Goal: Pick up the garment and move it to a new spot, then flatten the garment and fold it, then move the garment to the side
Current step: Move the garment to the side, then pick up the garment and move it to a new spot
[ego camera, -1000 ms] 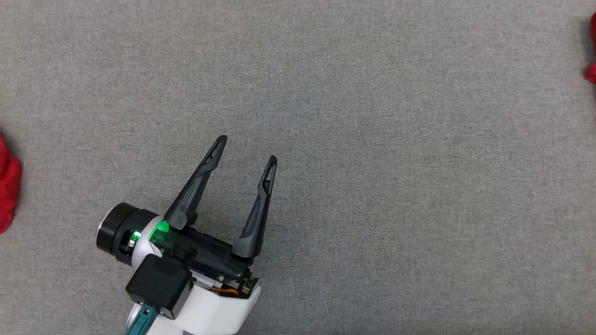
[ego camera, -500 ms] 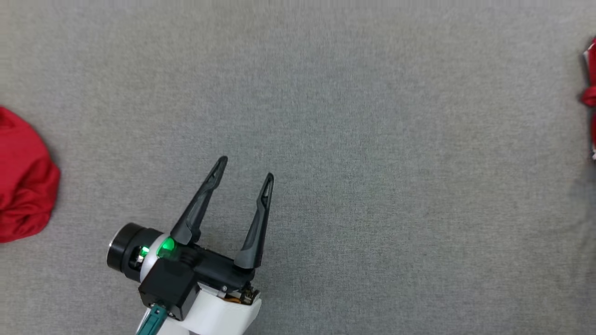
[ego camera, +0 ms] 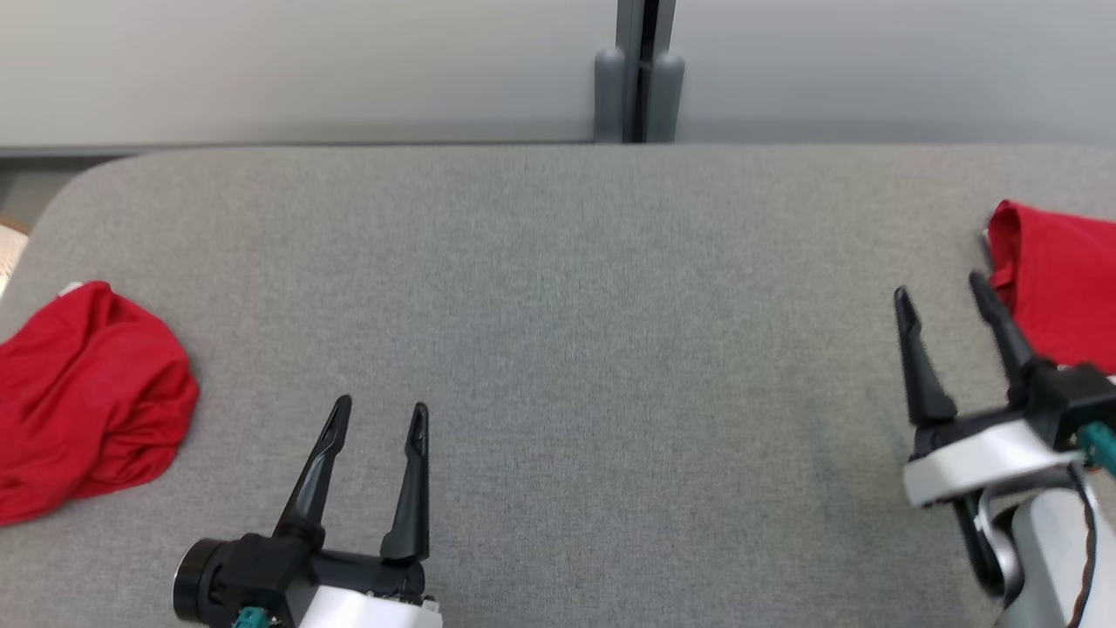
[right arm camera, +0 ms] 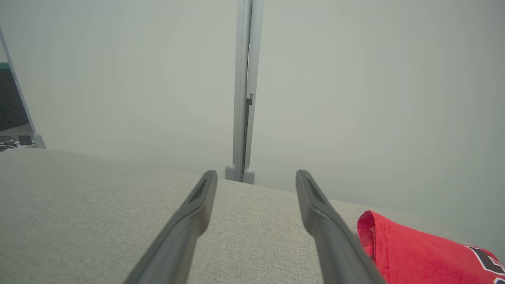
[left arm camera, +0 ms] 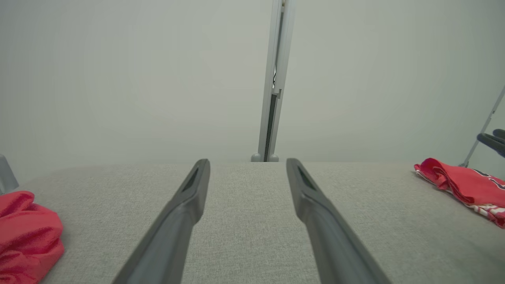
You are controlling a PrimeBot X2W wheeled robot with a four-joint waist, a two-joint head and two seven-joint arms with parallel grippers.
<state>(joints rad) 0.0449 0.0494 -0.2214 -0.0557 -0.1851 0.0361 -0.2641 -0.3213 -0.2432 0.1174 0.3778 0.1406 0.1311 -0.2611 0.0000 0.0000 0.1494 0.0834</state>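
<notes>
A crumpled red garment [ego camera: 83, 397] lies bunched at the left end of the grey table [ego camera: 558, 288]; the left wrist view has it at the lower left [left arm camera: 23, 236]. A second red garment [ego camera: 1055, 279] with printed lettering lies fairly flat at the right end, seen too in the left wrist view [left arm camera: 461, 183] and the right wrist view [right arm camera: 418, 252]. My left gripper [ego camera: 380, 417] stands open over bare table right of the crumpled garment, holding nothing. My right gripper [ego camera: 940, 295] is open and empty, just left of the flat garment's edge.
A pale wall panel with a grey vertical post [ego camera: 639, 78] runs behind the table's far edge. The table's rounded left corner [ego camera: 61, 201] is in view, with floor beyond it. Wide bare grey cloth lies between the two grippers.
The head camera has tilted up, bringing the far edge, the wall and both garments into view. My right gripper has come into the picture. My left gripper's fingers stand as wide apart as before.
</notes>
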